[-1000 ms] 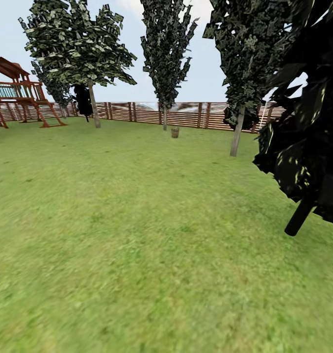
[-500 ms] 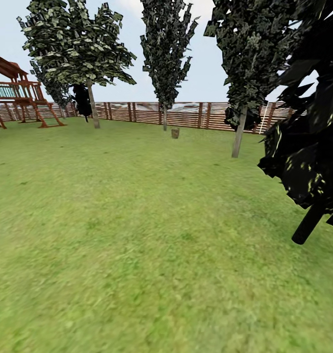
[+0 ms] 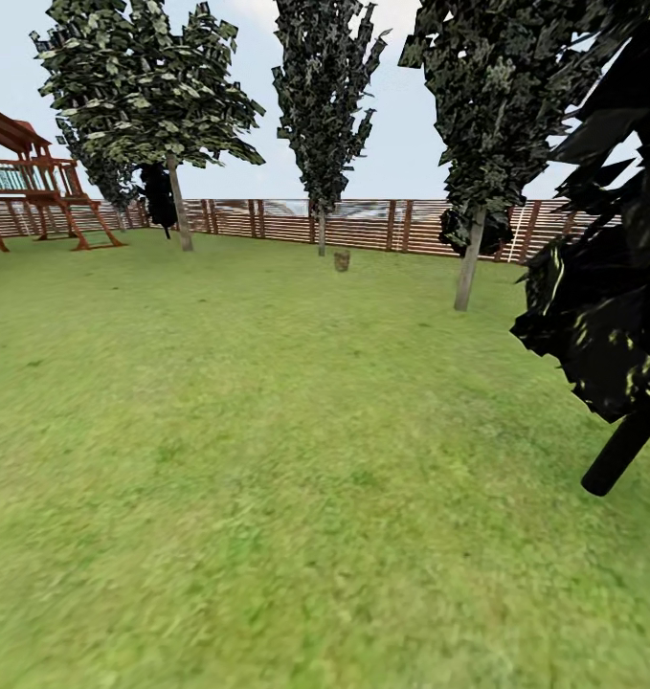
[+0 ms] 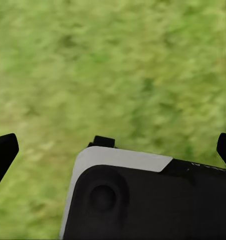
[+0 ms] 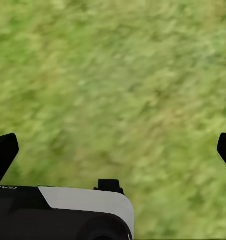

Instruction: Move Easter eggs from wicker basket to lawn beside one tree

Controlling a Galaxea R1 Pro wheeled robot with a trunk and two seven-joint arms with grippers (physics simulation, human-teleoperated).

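Observation:
Far across the lawn (image 3: pixel 267 459), a small brown wicker basket (image 3: pixel 342 259) stands on the grass in front of the fence. From this distance its inside cannot be made out, so the Easter eggs are hidden. Grey-brown trunked trees stand at the back left (image 3: pixel 179 206), the back middle (image 3: pixel 321 232) and the right (image 3: pixel 467 268). In the left wrist view my left gripper (image 4: pixel 115 149) is open over bare grass, nothing between its fingers. My right gripper (image 5: pixel 115 149) is open too, also above grass.
A brown slat fence (image 3: pixel 382 225) rings the garden at the back. A wooden playset (image 3: pixel 33 191) stands at the far left. A near-black, slim-trunked tree (image 3: pixel 616 455) crowds the right edge close by. Open grass stretches ahead toward the basket.
The whole head view has shifted: the dark tree at the right slid further right and down, so the camera moved. The basket and trees stay put. Both grippers remain open.

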